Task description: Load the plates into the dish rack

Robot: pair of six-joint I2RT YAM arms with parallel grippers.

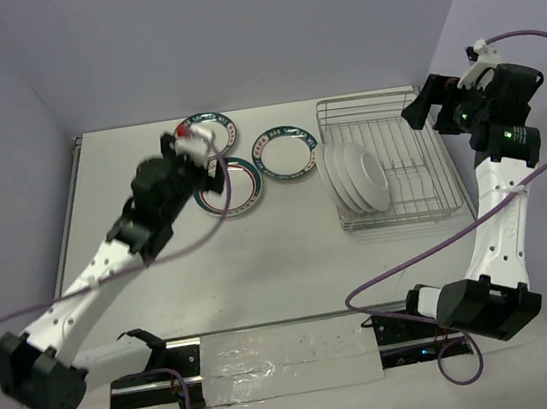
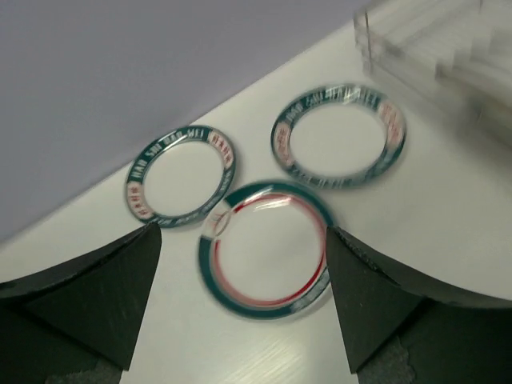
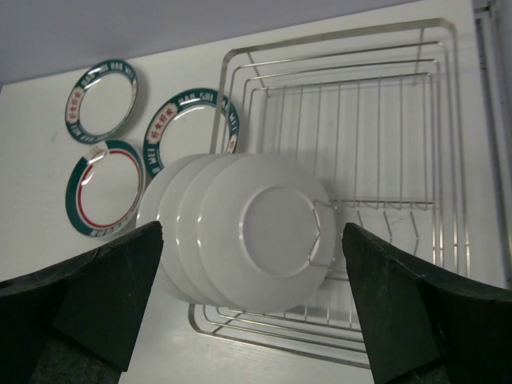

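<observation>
1. White table (image 1: 291, 263), lavender walls (image 1: 230, 29).
2. Four plates (image 1: 356, 178) stand in the dish rack (image 1: 417, 145); three plates (image 1: 285, 154) lie flat beside it.
3. Left gripper (image 2: 242, 236) hovers above those, right gripper (image 3: 252, 230) above the rack, both jaws released.

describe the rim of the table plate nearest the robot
Dark green band with a thin red ring inside, on the round white plate; left wrist view best.

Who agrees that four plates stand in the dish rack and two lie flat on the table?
Wrong count: three green-rimmed plates, not two, lie flat on the table, as the right wrist view shows. Four plates do stand in the dish rack.
</observation>
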